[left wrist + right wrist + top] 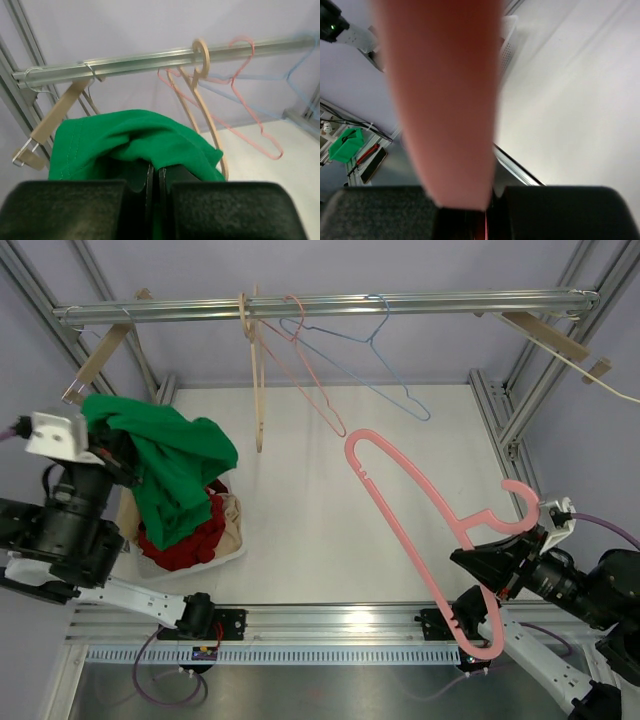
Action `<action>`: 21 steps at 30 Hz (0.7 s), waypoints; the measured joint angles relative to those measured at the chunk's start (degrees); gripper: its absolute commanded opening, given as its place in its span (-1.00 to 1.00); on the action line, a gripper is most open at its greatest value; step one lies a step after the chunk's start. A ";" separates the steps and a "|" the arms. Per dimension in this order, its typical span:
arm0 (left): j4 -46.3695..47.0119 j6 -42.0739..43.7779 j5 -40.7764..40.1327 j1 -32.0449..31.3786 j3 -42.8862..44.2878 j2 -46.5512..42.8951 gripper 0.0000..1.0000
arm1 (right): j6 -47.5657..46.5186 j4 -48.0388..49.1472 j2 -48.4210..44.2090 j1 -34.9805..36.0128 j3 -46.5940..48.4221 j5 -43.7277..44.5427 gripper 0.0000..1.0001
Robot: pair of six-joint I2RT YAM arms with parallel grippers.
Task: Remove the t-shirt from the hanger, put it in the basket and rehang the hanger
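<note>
While the left end effector (154,176) is pressed together on a bunched fold of the green t-shirt (165,465), the shirt hangs free at the left side of the rig, directly above the basket (233,556), and it's clear of any hanger. Over on the right, the right end effector (468,560) pinches the pink plastic hanger (445,100), which stands bare and tilted, well apart from the shirt. So the separating step looks done to me, and we're into the put-away. I'd say the next move calls for the left arm to lower the shirt toward the basket and let its fingers spread so the cloth drops in. A red garment (190,540) and a beige garment (228,515) already fill that basket, so the shirt may pile high or slide over the rim. Behind the shirt, a clip hanger (100,355) dangles from the rail (330,306), close enough to snag a rising sleeve. A wooden hanger (258,390), a pink wire hanger (310,380) and a blue wire hanger (385,370) crowd the middle of the rail above the white desk (320,500). If the bare hanger goes back up there, it can go on the free stretch to the right of them.
</note>
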 measured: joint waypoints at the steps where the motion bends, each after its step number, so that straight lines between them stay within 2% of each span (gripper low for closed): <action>1: 2.27 1.44 -0.68 0.00 -4.74 -1.60 -1.00 | -0.13 0.44 0.79 0.00 -0.28 0.26 -1.00; 6: 7.39 3.56 -4.26 -0.04 -19.34 -10.12 -1.00 | -0.79 2.91 5.66 0.00 -0.98 0.63 -1.00; 9: 4.26 -2.38 -6.60 0.50 -24.63 -17.35 -1.00 | -0.94 4.28 7.63 0.00 -1.01 0.70 -1.00; 11: -8.04 -14.80 -7.78 1.70 -24.85 -20.98 -1.00 | -1.03 5.07 8.28 0.00 -0.98 0.76 -1.00; 15: -51.52 -53.72 -8.41 3.17 -15.28 -21.73 -1.00 | -1.79 6.05 10.27 0.00 -0.66 1.49 -1.00; 16: -59.30 -61.09 -8.46 3.08 -13.42 -21.29 -1.00 | -1.97 6.34 10.73 0.00 -0.59 1.62 -1.00; 21: -80.48 -83.21 -8.41 1.25 -12.74 -19.26 -1.00 | -3.45 9.68 16.87 0.00 -0.04 3.50 -1.00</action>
